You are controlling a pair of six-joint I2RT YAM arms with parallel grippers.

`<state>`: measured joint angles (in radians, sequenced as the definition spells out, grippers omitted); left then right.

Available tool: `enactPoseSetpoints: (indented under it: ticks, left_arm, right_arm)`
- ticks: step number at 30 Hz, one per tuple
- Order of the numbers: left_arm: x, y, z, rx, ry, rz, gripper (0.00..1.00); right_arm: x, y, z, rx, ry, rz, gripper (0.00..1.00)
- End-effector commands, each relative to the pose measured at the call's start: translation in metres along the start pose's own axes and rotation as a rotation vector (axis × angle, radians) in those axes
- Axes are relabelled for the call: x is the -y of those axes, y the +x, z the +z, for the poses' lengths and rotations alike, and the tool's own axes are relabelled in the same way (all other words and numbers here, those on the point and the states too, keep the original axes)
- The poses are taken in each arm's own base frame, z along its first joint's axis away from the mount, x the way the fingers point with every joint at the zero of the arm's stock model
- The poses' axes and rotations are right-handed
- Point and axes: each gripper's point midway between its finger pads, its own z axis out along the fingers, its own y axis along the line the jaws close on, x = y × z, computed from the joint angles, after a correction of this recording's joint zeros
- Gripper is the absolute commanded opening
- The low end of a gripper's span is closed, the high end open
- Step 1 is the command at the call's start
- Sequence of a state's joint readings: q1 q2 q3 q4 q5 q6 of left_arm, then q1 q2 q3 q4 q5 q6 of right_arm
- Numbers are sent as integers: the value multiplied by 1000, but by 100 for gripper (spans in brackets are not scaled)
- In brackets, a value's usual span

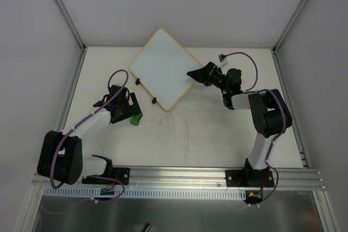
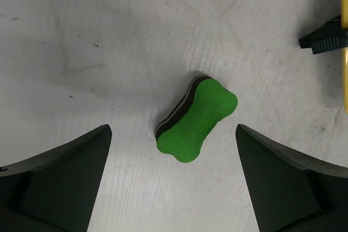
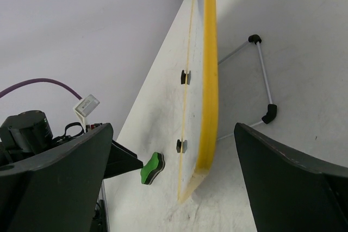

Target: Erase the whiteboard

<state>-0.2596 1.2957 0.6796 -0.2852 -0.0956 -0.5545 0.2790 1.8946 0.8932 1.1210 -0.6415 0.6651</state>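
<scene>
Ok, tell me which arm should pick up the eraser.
Left. The left fingers hang open above the green eraser; the right fingers straddle the edge of the whiteboard, farther away.

Blank yellow-framed whiteboard (image 1: 163,68), turned diamond-wise, far table

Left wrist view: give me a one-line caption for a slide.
Left tool, open, poised above a green bone-shaped eraser on the scuffed white table, a whiteboard clip at the right edge.

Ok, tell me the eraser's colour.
The eraser is bright green over a black layer; left wrist view.
</scene>
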Motion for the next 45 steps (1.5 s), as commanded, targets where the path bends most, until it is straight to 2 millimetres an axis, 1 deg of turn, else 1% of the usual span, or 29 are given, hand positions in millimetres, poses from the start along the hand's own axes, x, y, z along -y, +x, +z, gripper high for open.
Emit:
enactPoseSetpoints:
  ticks: [1, 2, 4, 5, 7, 8, 9, 10, 11, 12, 13, 15, 16, 18, 19, 20, 22, 23, 25, 26, 27, 28, 29, 30, 33, 35, 36, 41, 45]
  left_arm:
    - [-2, -13, -7, 70, 7, -19, 99]
    - [-1, -14, -8, 75, 11, -15, 99]
    - [-1, -16, -13, 92, 21, -15, 99]
    - [-1, -17, -14, 98, 23, -12, 99]
    - [-1, -20, -19, 121, 29, -9, 99]
    - [-1, -21, -20, 127, 31, -10, 99]
    - [0, -23, -23, 139, 37, -12, 99]
    - [-1, -23, -24, 145, 36, -10, 99]
    - [-1, -24, -26, 154, 40, -9, 99]
    - [0, -27, -30, 171, 49, -10, 99]
    - [-1, -27, -32, 180, 52, -10, 99]
    - [-1, -30, -40, 213, 68, -10, 99]
    - [-2, -29, -41, 220, 67, -11, 99]
    - [-2, -31, -48, 250, 85, -8, 99]
    - [-5, -27, -47, 249, 85, -7, 99]
    - [-5, -25, -48, 252, 88, -11, 99]
    - [-3, -17, -48, 243, 124, -14, 99]
    - [-2, -16, -48, 244, 134, -9, 99]
    - [-3, -14, -50, 254, 141, 1, 99]
    - [-5, -13, -50, 257, 140, 9, 99]
    - [-4, -14, -53, 272, 149, 8, 99]
    - [-6, -12, -53, 276, 150, 8, 99]
    - [-6, -11, -53, 279, 153, 10, 99]
    - [-6, -13, -56, 297, 158, 9, 99]
    - [-10, -11, -56, 316, 157, 1, 99]
    - [-12, -8, -53, 322, 160, -6, 99]
    - [-13, -9, -53, 335, 158, -11, 99]
    - [-11, -10, -56, 363, 183, -14, 99]
    - [-9, -8, -53, 361, 197, -10, 99]
  right_arm:
    - [-20, -13, -13, 52, -38, -65, 99]
    - [-28, -16, -18, 62, -42, -79, 99]
    - [-25, -12, -31, 68, -13, -86, 99]
    - [-29, -13, -37, 71, 1, -93, 99]
    - [-25, -12, -46, 81, 40, -96, 99]
    - [-18, -7, -54, 80, 69, -94, 99]
    - [-25, -11, -61, 103, 67, -111, 99]
    - [-25, -14, -67, 117, 77, -116, 99]
    - [-19, -4, -76, 109, 102, -114, 99]
    - [-29, -9, -83, 133, 99, -139, 99]
    - [-31, -8, -90, 141, 109, -152, 99]
    - [-19, 9, -106, 114, 190, -169, 99]
    - [-22, 14, -118, 96, 233, -170, 99]
    - [-14, 20, -135, 93, 322, -202, 99]
    - [-15, 21, -142, 88, 341, -243, 99]
    - [-22, 26, -153, 75, 361, -254, 99]
    - [-25, 23, -165, 66, 420, -324, 99]
    - [-26, 32, -177, 28, 459, -330, 99]
    - [-29, 31, -187, 22, 494, -365, 99]
    - [-27, 38, -193, -1, 510, -371, 99]
    - [-36, 36, -198, 21, 495, -391, 99]
    - [-36, 38, -202, 24, 496, -399, 99]
    - [-30, 47, -206, 9, 502, -400, 99]
    - [-34, 46, -211, 38, 499, -419, 99]
    - [-21, 60, -220, 27, 529, -413, 99]
    - [-14, 62, -226, 49, 554, -409, 99]
    - [-9, 67, -228, 46, 564, -398, 99]
    - [-12, 65, -232, 94, 545, -412, 99]
    - [-12, 70, -232, 89, 528, -410, 99]
